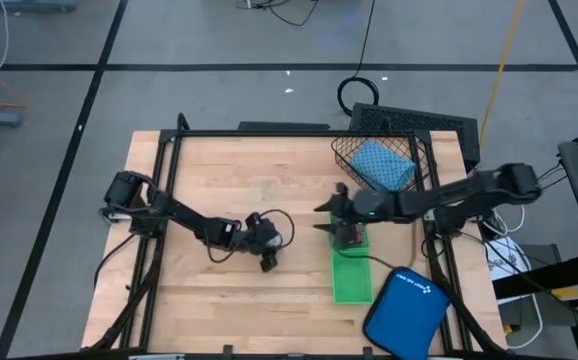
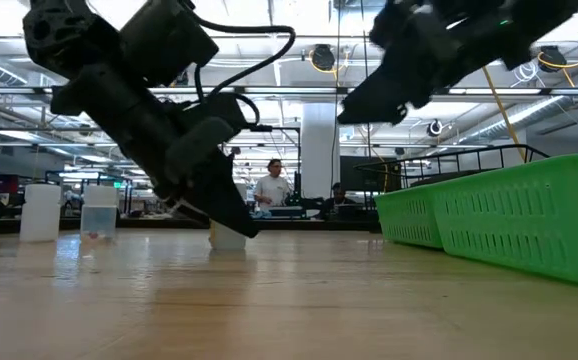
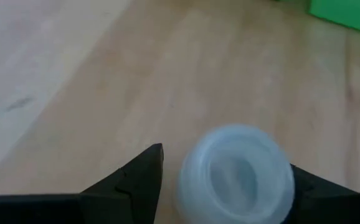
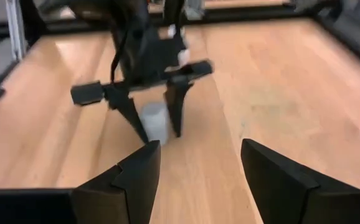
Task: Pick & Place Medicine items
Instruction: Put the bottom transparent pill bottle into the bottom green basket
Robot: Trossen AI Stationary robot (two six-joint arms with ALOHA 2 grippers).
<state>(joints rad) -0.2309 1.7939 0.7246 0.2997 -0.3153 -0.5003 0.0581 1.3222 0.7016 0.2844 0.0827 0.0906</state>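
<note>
The left gripper [image 4: 156, 127] is low on the wooden bench [image 1: 229, 170], jaws open around a small white bottle [image 3: 236, 175] without touching it. The right gripper [image 1: 325, 218] hovers over the green tray [image 1: 352, 282], jaws open and empty.

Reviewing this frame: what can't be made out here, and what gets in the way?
- White bottle: the left gripper's fingers flank it; contact is not clear in the blurred left wrist view.
- Green tray: the right gripper hides its far end in the high view.
- Teal pouch in the wire basket: too small for detail.
</note>
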